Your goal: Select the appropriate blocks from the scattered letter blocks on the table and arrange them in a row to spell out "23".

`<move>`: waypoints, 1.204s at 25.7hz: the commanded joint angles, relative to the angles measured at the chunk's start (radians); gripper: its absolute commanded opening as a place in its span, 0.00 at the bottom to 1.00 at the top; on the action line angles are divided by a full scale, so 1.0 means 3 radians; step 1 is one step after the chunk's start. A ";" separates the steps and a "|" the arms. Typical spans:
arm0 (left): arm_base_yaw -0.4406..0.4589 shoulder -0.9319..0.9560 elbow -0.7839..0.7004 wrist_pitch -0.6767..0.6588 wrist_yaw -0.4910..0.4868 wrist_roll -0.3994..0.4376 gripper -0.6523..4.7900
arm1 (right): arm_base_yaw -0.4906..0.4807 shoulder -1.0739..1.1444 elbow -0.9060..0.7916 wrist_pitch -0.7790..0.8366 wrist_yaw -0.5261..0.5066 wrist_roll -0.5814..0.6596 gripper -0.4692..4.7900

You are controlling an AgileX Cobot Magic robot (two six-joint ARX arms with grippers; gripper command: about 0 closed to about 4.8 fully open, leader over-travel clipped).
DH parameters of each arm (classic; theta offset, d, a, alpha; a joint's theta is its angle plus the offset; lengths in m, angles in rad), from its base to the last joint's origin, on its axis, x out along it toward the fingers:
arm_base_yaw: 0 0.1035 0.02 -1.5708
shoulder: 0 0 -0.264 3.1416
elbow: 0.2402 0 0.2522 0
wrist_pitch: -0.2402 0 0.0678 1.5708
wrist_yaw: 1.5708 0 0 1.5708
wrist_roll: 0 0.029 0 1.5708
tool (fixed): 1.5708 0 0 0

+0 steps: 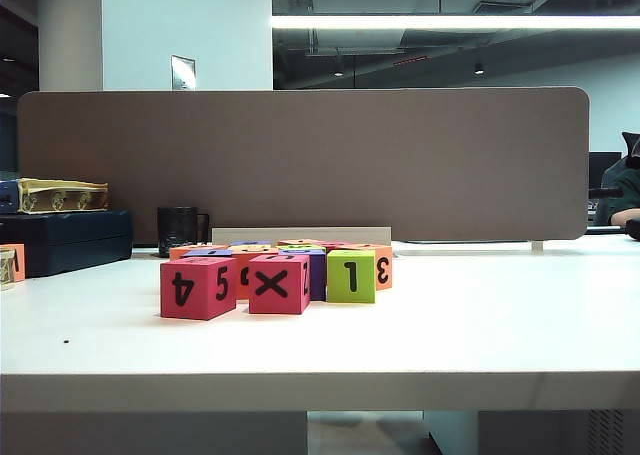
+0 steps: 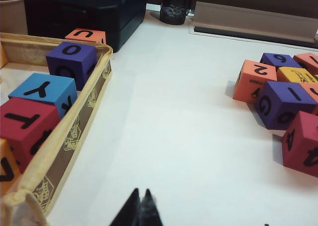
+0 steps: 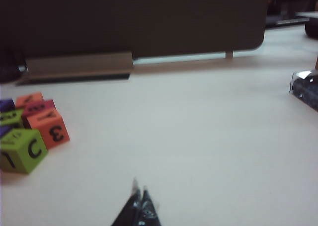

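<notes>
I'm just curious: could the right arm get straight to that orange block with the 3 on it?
Probably yes. The orange 3 block sits at the cluster's outer edge beside the green block, with bare table between it and the shut right gripper.

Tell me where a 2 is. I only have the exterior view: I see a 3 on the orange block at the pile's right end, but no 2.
Observer: The left wrist view shows another orange block with a 2 on its top face, beside a purple block marked G.
Operator: Is the left gripper near it? No gripper shows in my view.
Observer: No. The left gripper is shut over bare table, well apart from that block.
Operator: And the right gripper?
Observer: The right gripper is shut too, holding nothing.
</notes>
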 commanded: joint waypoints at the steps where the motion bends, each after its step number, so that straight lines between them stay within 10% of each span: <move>1: 0.0003 0.0001 0.0003 -0.0022 0.0022 0.0013 0.11 | 0.0000 -0.0038 0.0134 0.0046 0.0009 0.0058 0.09; 23: 0.0003 0.0001 0.0003 -0.0022 0.0023 0.0013 0.11 | 0.0000 -0.0031 0.1591 -0.1342 -0.0843 0.0056 0.09; 31: 0.0003 0.0001 0.0003 -0.0022 0.0023 0.0013 0.11 | 0.0000 -0.0029 0.1732 -0.1691 -0.1644 0.0061 0.09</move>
